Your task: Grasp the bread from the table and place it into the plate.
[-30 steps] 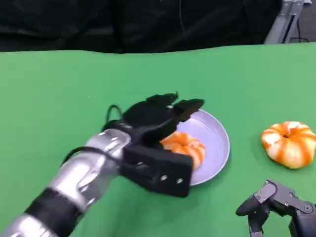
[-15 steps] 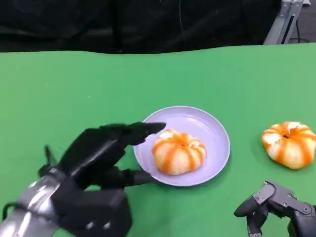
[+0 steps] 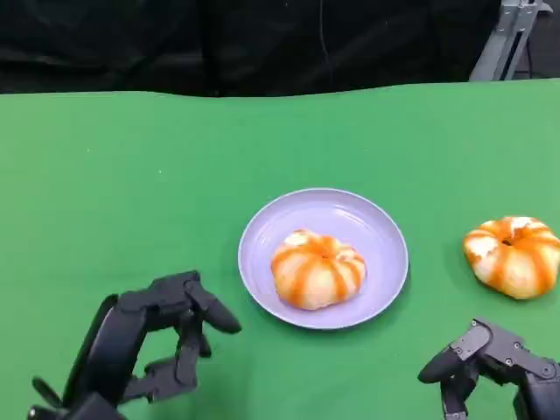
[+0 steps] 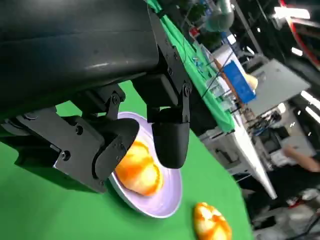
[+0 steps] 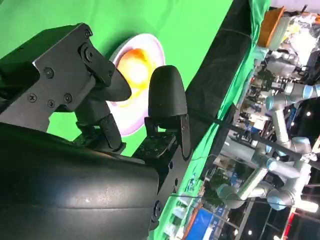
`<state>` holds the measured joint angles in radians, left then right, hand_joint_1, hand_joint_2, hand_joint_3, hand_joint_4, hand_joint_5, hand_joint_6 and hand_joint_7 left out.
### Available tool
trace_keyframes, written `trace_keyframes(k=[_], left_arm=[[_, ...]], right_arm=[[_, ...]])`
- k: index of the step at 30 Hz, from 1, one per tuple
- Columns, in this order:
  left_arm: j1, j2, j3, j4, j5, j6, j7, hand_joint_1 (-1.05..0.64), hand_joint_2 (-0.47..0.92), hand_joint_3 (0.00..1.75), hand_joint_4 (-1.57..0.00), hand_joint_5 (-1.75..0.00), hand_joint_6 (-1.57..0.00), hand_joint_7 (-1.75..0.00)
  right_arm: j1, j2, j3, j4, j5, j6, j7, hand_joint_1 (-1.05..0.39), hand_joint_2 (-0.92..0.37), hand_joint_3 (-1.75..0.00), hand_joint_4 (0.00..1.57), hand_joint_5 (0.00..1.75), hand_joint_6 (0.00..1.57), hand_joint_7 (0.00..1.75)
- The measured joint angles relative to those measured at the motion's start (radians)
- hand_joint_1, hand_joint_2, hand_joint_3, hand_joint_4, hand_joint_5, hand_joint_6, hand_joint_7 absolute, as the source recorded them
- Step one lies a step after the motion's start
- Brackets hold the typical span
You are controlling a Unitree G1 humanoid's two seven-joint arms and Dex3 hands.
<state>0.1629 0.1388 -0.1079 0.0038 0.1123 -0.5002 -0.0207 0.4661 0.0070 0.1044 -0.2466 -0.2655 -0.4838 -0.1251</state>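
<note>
I see the bread [image 3: 317, 269] top-up on the plate [image 3: 385, 229], beyond my empty, nearly closed left hand [image 3: 149, 346]; right hand [image 3: 494, 363] unclear.

A robotics lab or workshop: past the right hand [image 5: 125, 95] stand several silver robot arms [image 5: 280, 145] in a row, and beyond the left hand [image 4: 125, 130] the green-clothed table [image 3: 131, 192] gives way to cluttered workbenches [image 4: 235, 85].
</note>
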Motion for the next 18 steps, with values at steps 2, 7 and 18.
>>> trace_keyframes(k=[2,7,18], left_arm=[[0.013,-0.011,0.003,0.012,-0.005,0.000,0.000,0.02,0.33,1.48,-0.86,-1.74,-0.79,-1.49],[0.015,-0.036,0.023,0.028,-0.078,0.002,-0.017,0.00,0.38,1.38,-0.81,-1.74,-0.78,-1.48],[0.008,-0.046,0.038,0.092,-0.124,-0.029,-0.079,0.01,0.38,1.36,-0.83,-1.72,-0.80,-1.50]], right_arm=[[0.000,-0.003,-0.005,0.000,0.005,0.000,0.000,0.08,-0.39,-1.28,0.81,1.64,0.78,1.30],[-0.003,-0.004,-0.011,0.008,0.013,-0.002,0.002,0.09,-0.38,-1.29,0.81,1.65,0.78,1.30],[-0.005,-0.005,-0.016,0.025,0.021,-0.021,0.006,0.09,-0.36,-1.33,0.81,1.65,0.78,1.30]])
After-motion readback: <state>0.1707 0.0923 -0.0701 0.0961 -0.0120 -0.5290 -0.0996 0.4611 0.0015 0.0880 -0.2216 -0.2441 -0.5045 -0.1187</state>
